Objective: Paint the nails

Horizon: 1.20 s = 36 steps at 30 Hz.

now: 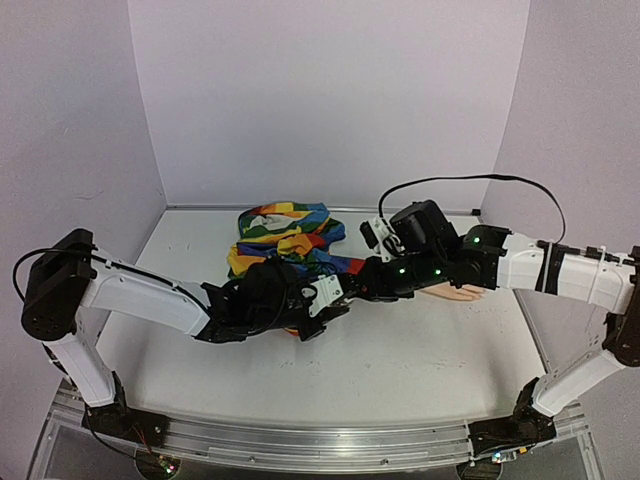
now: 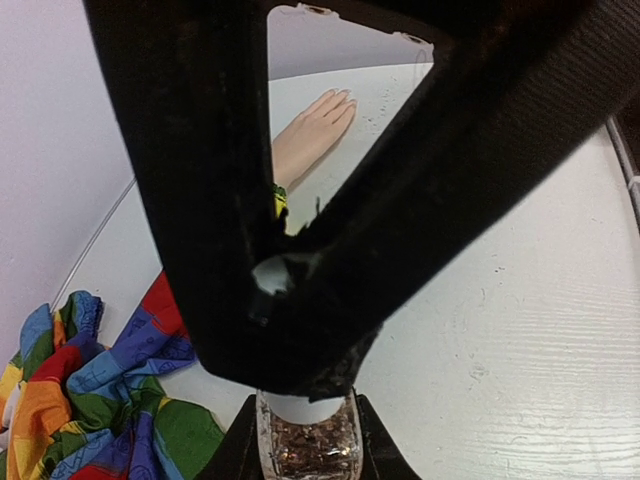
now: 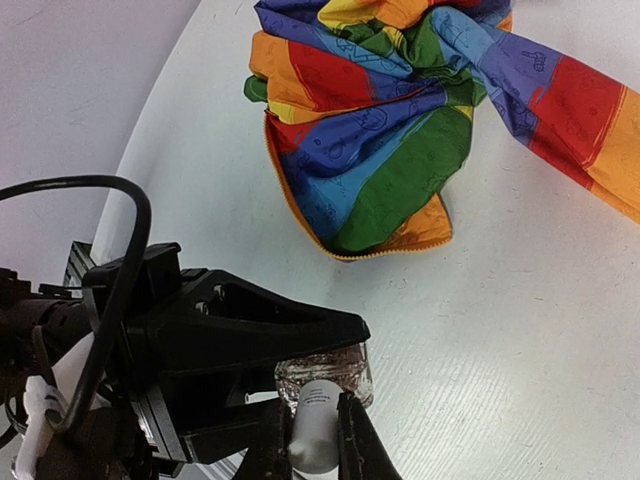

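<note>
The step in hand looks like opening the polish, with no painting begun. Low in the right wrist view, the left tool (image 2: 305, 450) is clamped across the small clear glass bottle of coppery glitter polish (image 3: 322, 372). The right tool (image 3: 312, 445) is closed on the bottle's whitish cylindrical cap (image 3: 316, 418) from the other side. In the overhead view the two arms meet just right of centre on the white wood-grain surface (image 1: 400, 360).

The nails (image 2: 343, 98) are tiny pale tips on the small peach mannequin hand (image 2: 312, 125). The hand lies flat on the surface in the upper middle of the left wrist view, apart from both tools. They look bare, though they are too small to be sure. The rainbow-striped fabric sleeve (image 3: 400, 130) is bunched toward the upper part of the right wrist view.

The next move likely calls for the right tool to twist the cap and lift it straight off while the left keeps the bottle upright. Then it would carry the brush across to the fingertips.
</note>
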{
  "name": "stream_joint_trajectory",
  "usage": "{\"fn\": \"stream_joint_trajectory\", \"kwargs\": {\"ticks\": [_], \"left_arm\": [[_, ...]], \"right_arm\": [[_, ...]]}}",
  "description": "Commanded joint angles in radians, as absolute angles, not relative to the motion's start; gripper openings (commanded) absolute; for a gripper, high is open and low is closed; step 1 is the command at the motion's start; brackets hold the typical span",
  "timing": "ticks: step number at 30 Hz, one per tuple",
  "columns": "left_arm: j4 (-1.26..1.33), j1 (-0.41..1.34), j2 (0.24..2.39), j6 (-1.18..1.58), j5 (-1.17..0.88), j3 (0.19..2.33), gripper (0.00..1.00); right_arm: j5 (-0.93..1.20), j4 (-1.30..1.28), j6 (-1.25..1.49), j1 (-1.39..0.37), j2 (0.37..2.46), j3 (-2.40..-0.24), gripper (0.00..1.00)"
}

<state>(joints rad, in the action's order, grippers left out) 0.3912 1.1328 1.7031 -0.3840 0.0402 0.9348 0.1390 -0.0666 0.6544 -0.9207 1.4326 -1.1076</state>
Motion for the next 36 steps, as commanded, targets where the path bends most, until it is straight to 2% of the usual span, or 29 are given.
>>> {"fn": "stream_joint_trajectory", "kwargs": {"ticks": [1,3,9,12,16,19,21,22,24,28,31,36], "left_arm": [[0.385,1.137,1.645,-0.343,-0.121,0.98,0.06],[0.329,1.127,1.616,-0.318,-0.236,0.986,0.01],[0.279,0.949,1.606,0.084,-1.03,1.068,0.0],[0.279,0.937,1.591,0.169,-1.127,1.081,0.0],[0.277,0.937,1.537,0.143,-1.009,1.032,0.0],[0.27,0.937,1.5,0.111,-0.805,0.991,0.0],[0.261,0.939,1.473,0.082,-0.622,0.96,0.0],[0.257,0.939,1.459,0.071,-0.53,0.945,0.0],[0.247,0.941,1.441,0.045,-0.367,0.928,0.0],[0.234,0.974,1.432,-0.033,-0.115,0.931,0.0],[0.224,1.001,1.456,-0.052,0.054,0.96,0.0],[0.198,1.026,1.523,-0.051,0.164,1.026,0.0]], "right_arm": [[0.203,-0.022,0.501,-0.926,1.438,-1.157,0.0],[0.303,-0.01,0.375,-0.923,1.426,-1.143,0.0],[0.72,0.022,-0.005,-0.877,1.441,-1.135,0.0],[0.77,0.019,-0.07,-0.868,1.489,-1.169,0.0],[0.75,0.018,-0.074,-0.868,1.534,-1.207,0.0],[0.666,0.021,-0.039,-0.868,1.532,-1.214,0.0],[0.528,0.024,0.026,-0.868,1.52,-1.216,0.05],[0.469,0.026,0.06,-0.867,1.513,-1.214,0.1],[0.338,0.026,0.136,-0.867,1.503,-1.211,0.33],[0.222,0.027,0.281,-0.868,1.488,-1.227,0.58],[0.18,0.062,0.413,-0.868,1.478,-1.235,0.65],[0.109,0.134,0.613,-0.868,1.493,-1.256,0.66]]}}
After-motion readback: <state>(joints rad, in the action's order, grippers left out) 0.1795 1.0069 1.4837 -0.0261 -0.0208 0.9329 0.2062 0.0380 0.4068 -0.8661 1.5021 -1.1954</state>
